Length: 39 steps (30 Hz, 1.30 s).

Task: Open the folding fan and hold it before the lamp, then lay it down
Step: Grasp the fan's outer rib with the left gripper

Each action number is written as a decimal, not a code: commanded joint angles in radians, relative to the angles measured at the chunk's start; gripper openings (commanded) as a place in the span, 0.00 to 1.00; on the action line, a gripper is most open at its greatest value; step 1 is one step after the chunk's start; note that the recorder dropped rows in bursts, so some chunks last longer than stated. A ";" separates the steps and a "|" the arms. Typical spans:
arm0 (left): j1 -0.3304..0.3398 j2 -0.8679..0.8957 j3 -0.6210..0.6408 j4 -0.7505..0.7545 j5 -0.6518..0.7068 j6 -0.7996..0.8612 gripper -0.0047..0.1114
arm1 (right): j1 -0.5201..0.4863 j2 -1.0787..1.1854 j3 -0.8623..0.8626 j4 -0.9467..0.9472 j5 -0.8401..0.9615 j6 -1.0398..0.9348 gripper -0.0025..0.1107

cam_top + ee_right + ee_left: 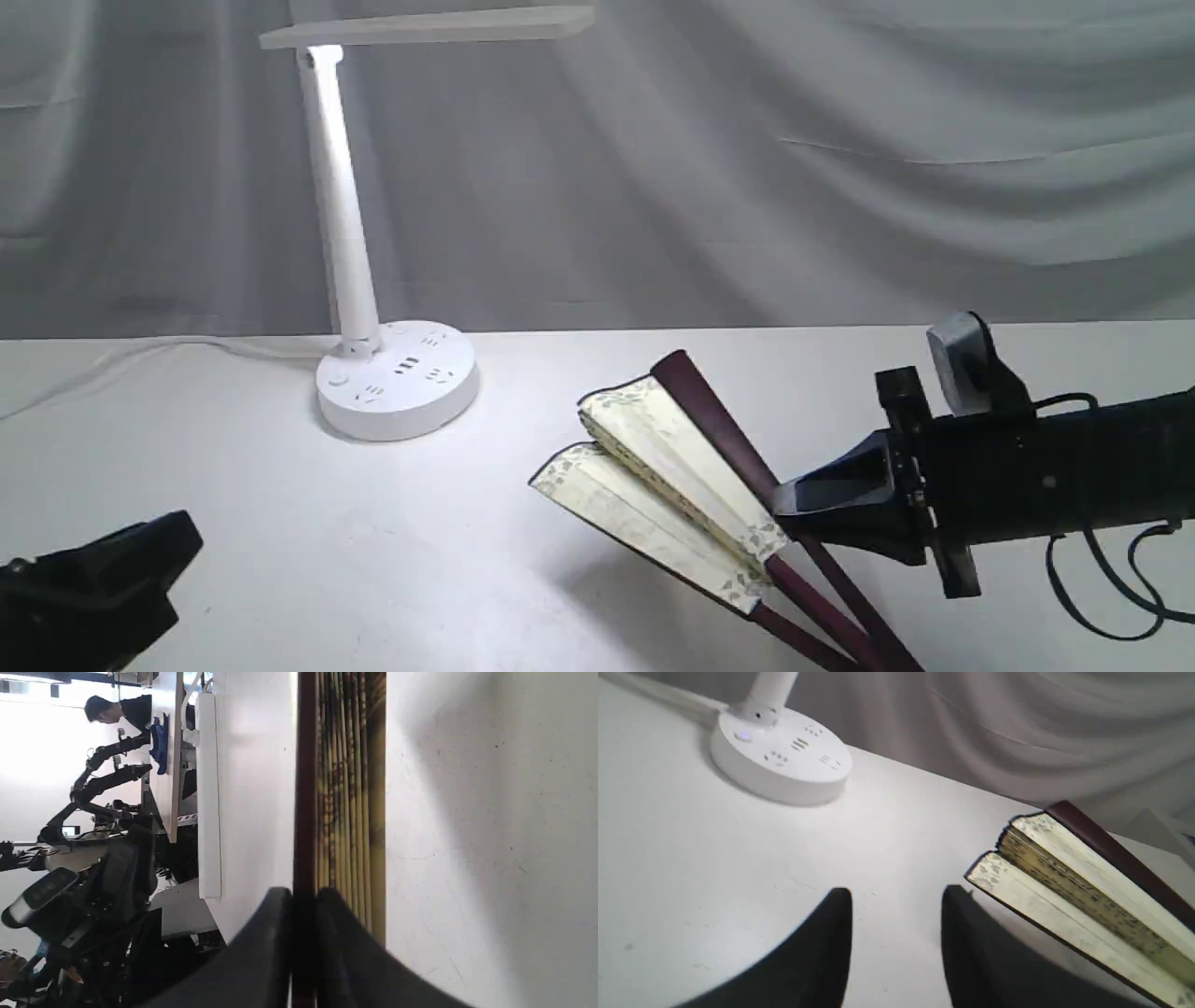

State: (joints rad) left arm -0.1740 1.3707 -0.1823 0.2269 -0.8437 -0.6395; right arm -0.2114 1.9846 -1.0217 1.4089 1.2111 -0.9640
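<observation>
Folding fan: is being held partly opened over the table, right of the middle and toward the near edge. Its ribs are being pointed toward the near right corner and its leaf end toward the far edge.
Fan's leaf: is being shown as two cream bundles of closed pleats, split by a narrow wedge, with a patterned border at the tips. A dark maroon guard is lying along the upper bundle.
Fan's height: the leaf end is being held clear of the table, and a shadow is being cast beneath it.
Right claw: is being clamped on the maroon guard where the leaf meets the bare ribs. In the right wrist view the guard is being pinched between both black fingers.
Left claw: is being held open and empty above the table near the near left corner. Bare table is showing between its spread tips, and it is well apart from the fan.
Lamp: is being stood upright near the far edge, left of the middle and well apart from the fan. Its round base is resting flat, and its bar head is being reached toward the right.
Lamp's light: is being thrown onto its post, its base and the table around it.
Cable: is being run from the lamp's base along the far edge toward the far left corner.
Backdrop: a grey cloth is being hung behind the far edge.
</observation>
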 commanded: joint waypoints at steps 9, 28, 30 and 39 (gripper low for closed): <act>-0.006 0.361 -0.159 0.317 -0.199 -0.602 0.53 | -0.008 -0.014 0.002 0.023 0.010 -0.052 0.02; -0.216 0.723 -0.546 0.239 -0.333 -0.972 0.51 | -0.008 -0.014 0.002 0.082 0.010 -0.100 0.02; -0.251 0.747 -0.576 0.179 -0.333 -1.005 0.50 | -0.008 -0.014 0.002 0.089 0.010 -0.100 0.02; -0.344 0.844 -0.733 0.115 -0.333 -1.071 0.50 | -0.008 -0.014 0.002 0.100 0.010 -0.105 0.02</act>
State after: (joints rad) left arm -0.5040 2.2040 -0.8926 0.3588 -1.1666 -1.6961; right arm -0.2114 1.9846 -1.0217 1.4867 1.2093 -1.0533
